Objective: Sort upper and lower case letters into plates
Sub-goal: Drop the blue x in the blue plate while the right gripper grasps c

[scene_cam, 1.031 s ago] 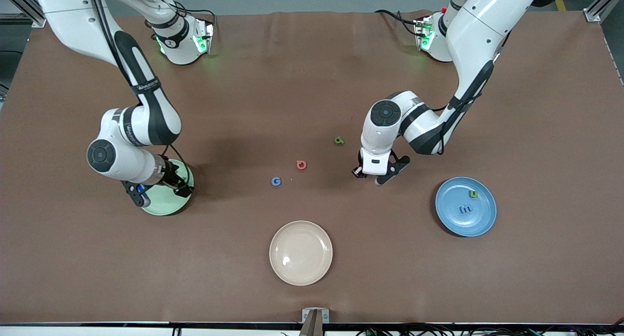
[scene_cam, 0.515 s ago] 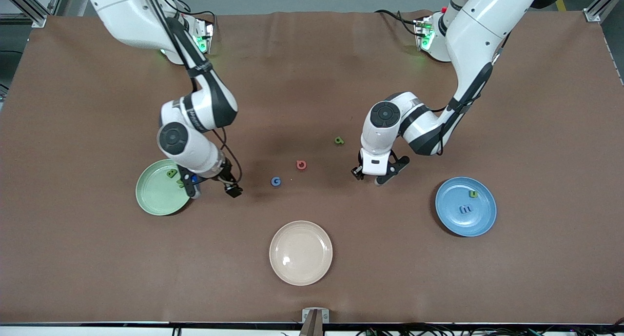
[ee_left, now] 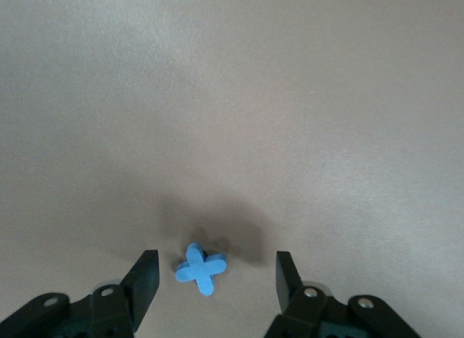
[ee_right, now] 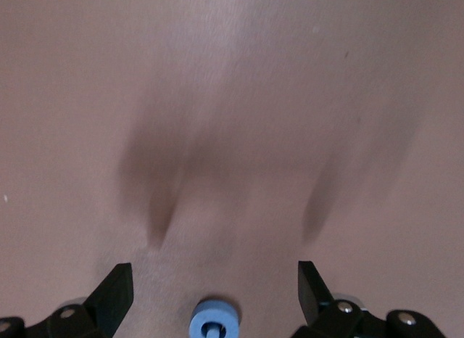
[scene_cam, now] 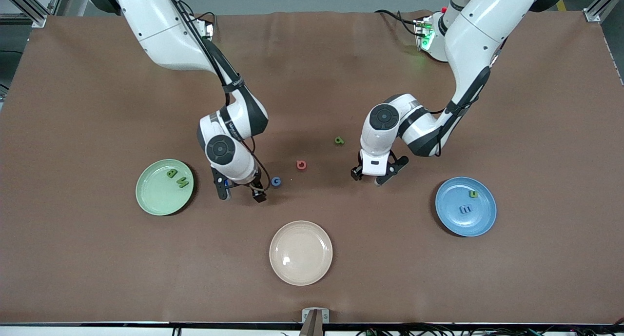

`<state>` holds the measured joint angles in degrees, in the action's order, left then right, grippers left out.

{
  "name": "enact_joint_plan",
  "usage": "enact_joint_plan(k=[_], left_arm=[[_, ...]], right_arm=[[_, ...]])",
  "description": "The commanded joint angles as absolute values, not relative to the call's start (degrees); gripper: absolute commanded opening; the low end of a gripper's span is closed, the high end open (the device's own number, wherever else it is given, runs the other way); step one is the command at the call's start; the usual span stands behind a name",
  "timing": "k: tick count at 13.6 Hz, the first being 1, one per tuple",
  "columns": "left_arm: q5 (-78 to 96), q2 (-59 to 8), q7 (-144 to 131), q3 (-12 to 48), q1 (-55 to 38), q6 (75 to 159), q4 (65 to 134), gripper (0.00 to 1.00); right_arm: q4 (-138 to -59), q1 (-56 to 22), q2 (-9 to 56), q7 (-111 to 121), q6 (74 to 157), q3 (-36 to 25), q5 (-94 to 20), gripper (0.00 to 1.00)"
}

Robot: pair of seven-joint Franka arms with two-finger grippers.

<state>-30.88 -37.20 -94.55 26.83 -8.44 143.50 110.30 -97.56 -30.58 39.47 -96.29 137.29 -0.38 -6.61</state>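
My left gripper (scene_cam: 369, 176) (ee_left: 215, 271) hangs low over the table, open, with a blue x-shaped letter (ee_left: 201, 268) lying between its fingers, untouched. My right gripper (scene_cam: 242, 193) (ee_right: 214, 283) is open beside the blue G (scene_cam: 276, 181). A blue ring-shaped piece (ee_right: 214, 322) shows between its fingers; I cannot tell whether it is a letter. A red letter (scene_cam: 301, 165) and a green one (scene_cam: 339, 140) lie mid-table. The pale green plate (scene_cam: 146, 199) holds a green B (scene_cam: 171, 173) and N (scene_cam: 182, 182). The blue plate (scene_cam: 482, 219) holds a green letter (scene_cam: 473, 193) and a blue one (scene_cam: 466, 209).
A beige plate (scene_cam: 301, 253) with nothing in it sits nearest the front camera, between the two coloured plates. The brown table mat (scene_cam: 73, 131) stretches wide around everything.
My right arm has swung from over the pale green plate to beside the blue G, uncovering the B and N. My left gripper's fingers have spread wider.
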Motion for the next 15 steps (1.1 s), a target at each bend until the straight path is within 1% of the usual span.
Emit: enact_joint_plan(k=[1,2,3,4,5,6,7,9,11,13,15], left_arm=[[-32.17,-37.97,-96.15,26.89,-8.53,143.70,110.39,0.72],[-32.17,-38.06,-96.15,26.89,-8.44,143.70,110.48,0.70],[-32.17,-38.06,-96.15,26.89,-8.52,143.70,110.57,0.64],[-32.17,-37.97,-96.15,26.89,-8.35,143.70,110.57,0.52],[-32.17,-37.97,-96.15,26.89,-8.35,143.70,110.57,0.34],[-32.17,-37.97,-96.15,26.89,-8.35,143.70,110.57,0.14],[-32.17,-37.97,-96.15,26.89,-8.44,143.70,110.48,0.01],[-32.17,-37.36,-95.72,26.89,-8.35,143.70,110.13,0.00],[-32.17,-35.08,-95.28,26.90,-8.26,143.00,109.69,0.00],[-32.08,-33.84,-93.09,27.50,-5.73,138.46,106.54,0.00],[-31.47,-33.14,-87.83,27.77,-3.88,132.65,102.94,0.00]], right_arm=[[-95.71,-33.21,40.69,-100.19,136.58,-1.14,-5.54,1.00],[-95.71,-33.92,40.78,-101.15,136.58,-1.23,-5.10,1.00],[-95.71,-34.10,40.96,-101.77,136.58,-1.23,-4.23,1.00],[-95.71,-34.36,40.96,-102.56,136.67,-1.23,-3.78,0.99],[-95.71,-34.71,41.13,-103.18,136.76,-1.23,-3.17,0.97],[-95.71,-34.89,41.39,-103.36,136.76,-1.23,-2.73,0.97],[-95.71,-34.89,41.57,-103.36,136.84,-1.23,-2.64,0.97],[-95.71,-34.89,41.84,-103.36,137.02,-1.23,-2.64,0.91],[-95.54,-35.07,41.84,-103.36,137.02,-1.23,-2.64,0.81],[-95.45,-35.51,41.84,-103.36,137.11,-1.23,-2.64,0.74],[-95.45,-35.68,41.92,-103.36,137.20,-1.23,-2.72,0.71]])
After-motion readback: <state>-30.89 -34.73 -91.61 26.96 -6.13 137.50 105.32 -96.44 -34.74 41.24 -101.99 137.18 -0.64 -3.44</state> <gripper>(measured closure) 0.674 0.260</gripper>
